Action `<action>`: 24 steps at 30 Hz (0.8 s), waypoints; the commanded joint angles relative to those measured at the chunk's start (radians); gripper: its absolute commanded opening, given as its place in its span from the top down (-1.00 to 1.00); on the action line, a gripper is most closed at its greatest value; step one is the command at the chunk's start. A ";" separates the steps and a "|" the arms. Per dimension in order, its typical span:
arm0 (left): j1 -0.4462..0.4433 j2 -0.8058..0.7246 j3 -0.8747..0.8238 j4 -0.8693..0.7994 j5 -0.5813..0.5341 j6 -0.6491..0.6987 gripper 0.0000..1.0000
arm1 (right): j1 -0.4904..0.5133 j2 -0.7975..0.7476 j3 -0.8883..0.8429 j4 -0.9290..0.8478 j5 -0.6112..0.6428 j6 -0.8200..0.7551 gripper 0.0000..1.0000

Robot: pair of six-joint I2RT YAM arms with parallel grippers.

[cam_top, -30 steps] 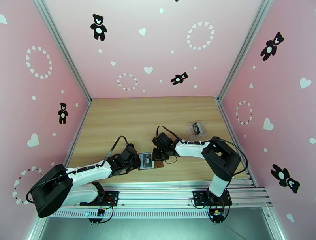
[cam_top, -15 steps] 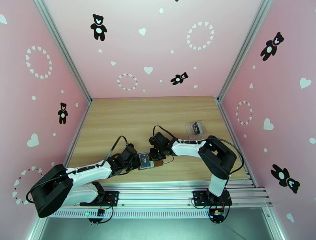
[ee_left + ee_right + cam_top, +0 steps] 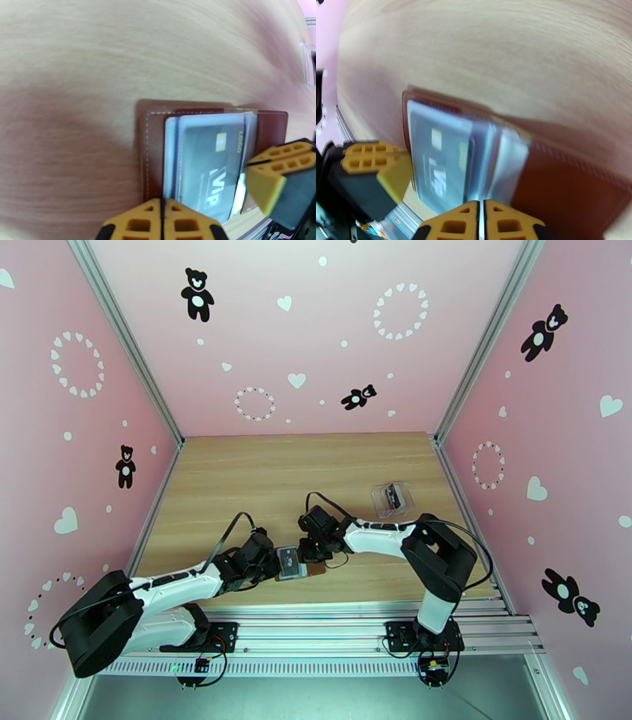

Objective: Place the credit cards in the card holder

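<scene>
The brown card holder (image 3: 318, 569) lies open near the table's front edge. In the left wrist view its leather (image 3: 152, 158) frames greyish clear pockets, and a dark credit card (image 3: 205, 165) printed "VIP" sits in the top pocket. My left gripper (image 3: 275, 564) is at the holder's left edge, its fingers (image 3: 134, 225) pressed together over the pockets' rim. My right gripper (image 3: 312, 550) hovers over the holder's right half. In the right wrist view its fingertips (image 3: 454, 221) stand almost together above the pockets, beside the card (image 3: 438, 162) and the leather (image 3: 568, 185).
A clear plastic box (image 3: 393, 497) with a dark card inside stands on the table behind the right arm. The left gripper's fingers (image 3: 367, 158) and the right gripper's fingers (image 3: 290, 150) are close together over the holder. Pink walls enclose three sides.
My right gripper has shifted a little left over the holder, and its fingers have parted by a sliver. The left arm and the holder have stayed put.
</scene>
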 commanded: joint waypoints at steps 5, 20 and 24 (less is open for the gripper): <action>-0.003 -0.123 -0.011 -0.160 -0.059 0.008 0.73 | 0.005 -0.046 0.024 -0.042 0.003 -0.029 0.67; -0.003 -0.051 -0.031 -0.084 -0.028 0.003 0.78 | 0.013 0.053 0.037 0.044 -0.095 -0.008 0.71; -0.003 -0.051 -0.033 -0.082 -0.029 0.004 0.78 | 0.015 0.056 0.037 0.052 -0.100 -0.005 0.72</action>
